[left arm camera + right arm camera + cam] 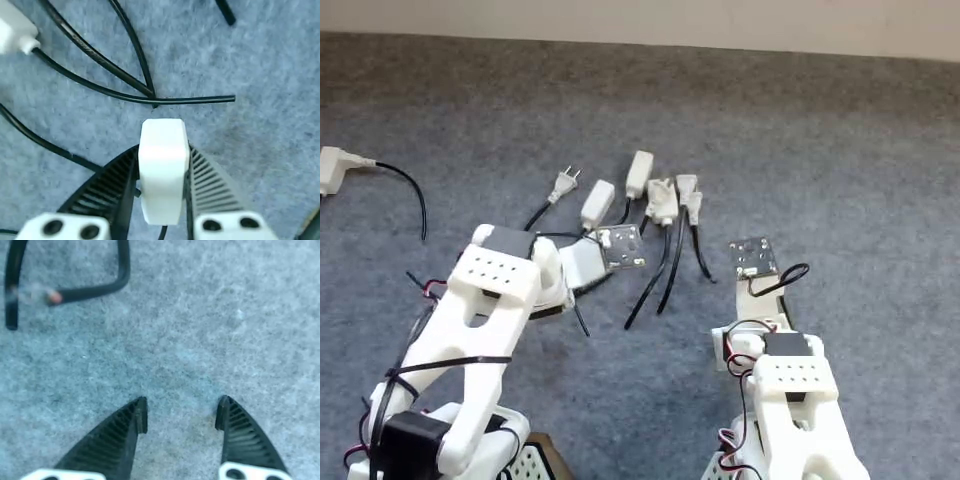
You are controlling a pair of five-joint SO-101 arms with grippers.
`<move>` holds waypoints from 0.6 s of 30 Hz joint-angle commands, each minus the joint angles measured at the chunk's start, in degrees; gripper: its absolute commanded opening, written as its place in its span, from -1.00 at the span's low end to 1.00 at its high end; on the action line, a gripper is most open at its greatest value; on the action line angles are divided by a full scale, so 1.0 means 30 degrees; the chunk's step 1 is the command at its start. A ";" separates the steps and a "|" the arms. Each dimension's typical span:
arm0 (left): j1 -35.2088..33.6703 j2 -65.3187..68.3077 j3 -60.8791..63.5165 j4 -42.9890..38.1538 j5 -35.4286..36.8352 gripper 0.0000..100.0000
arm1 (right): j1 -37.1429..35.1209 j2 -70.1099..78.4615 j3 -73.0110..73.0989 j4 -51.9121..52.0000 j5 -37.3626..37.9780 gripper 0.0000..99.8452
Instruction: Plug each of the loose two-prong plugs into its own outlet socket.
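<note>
Left end effector (pixel 163 152) clamps a white rounded plastic connector (pixel 161 195) by its flat sides. It looks rigid, light, likely slippery. Right end effector (pixel 181 412) is released.

Robotics lab bench: grey felt-covered table (pixel 860 140) against a pale wall (pixel 720 20), with white left arm (pixel 470 340), right arm (pixel 800 410) and cut-off cords (pixel 650 290) as test pieces.
</note>
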 commanded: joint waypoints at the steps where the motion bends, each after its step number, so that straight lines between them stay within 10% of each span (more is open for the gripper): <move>1: 0.1333 -0.0103 0.0190 -0.0908 0.0264 -0.99 | -0.0190 -0.0366 -0.0044 -0.0249 -0.0029 -0.55; 9: 0.2623 -0.0132 0.3238 -0.1201 0.0059 -0.62 | -0.0190 -0.0366 -0.0015 -0.0249 -0.0029 -0.55; 18: -0.0952 -0.0278 0.0952 -0.1172 -0.1436 -0.56 | -0.0190 -0.0366 -0.0015 -0.0249 -0.0029 -0.55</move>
